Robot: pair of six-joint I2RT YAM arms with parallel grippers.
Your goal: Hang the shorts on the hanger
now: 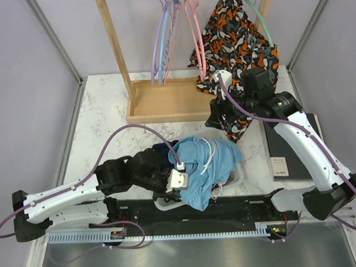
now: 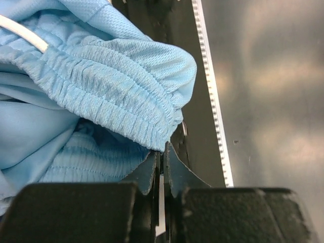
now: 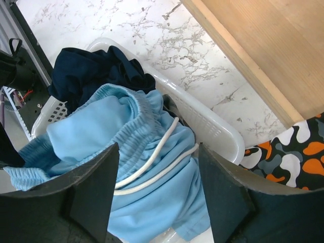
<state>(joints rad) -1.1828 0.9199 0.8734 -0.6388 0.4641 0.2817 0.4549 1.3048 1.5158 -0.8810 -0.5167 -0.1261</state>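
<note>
The light blue shorts (image 1: 209,162) lie heaped on a white basket at the table's near edge. My left gripper (image 1: 178,184) is at the heap's left side. In the left wrist view its jaws (image 2: 162,152) are pressed together on the edge of the shorts' elastic waistband (image 2: 116,86). My right gripper (image 1: 221,117) hangs above and behind the heap. Its fingers stand wide apart (image 3: 158,149), with the shorts (image 3: 91,131) and their white drawstring (image 3: 152,157) showing below, untouched. The pink hanger (image 1: 196,38) hangs on the rack at the back.
A wooden rack (image 1: 165,101) at the back carries lilac and blue hangers (image 1: 162,39) and a mint-green hanger (image 1: 261,17) with an orange-black-white garment (image 1: 239,42). Dark navy clothing (image 3: 91,71) lies in the white basket (image 3: 217,126). A black flat box (image 1: 285,149) lies at the right.
</note>
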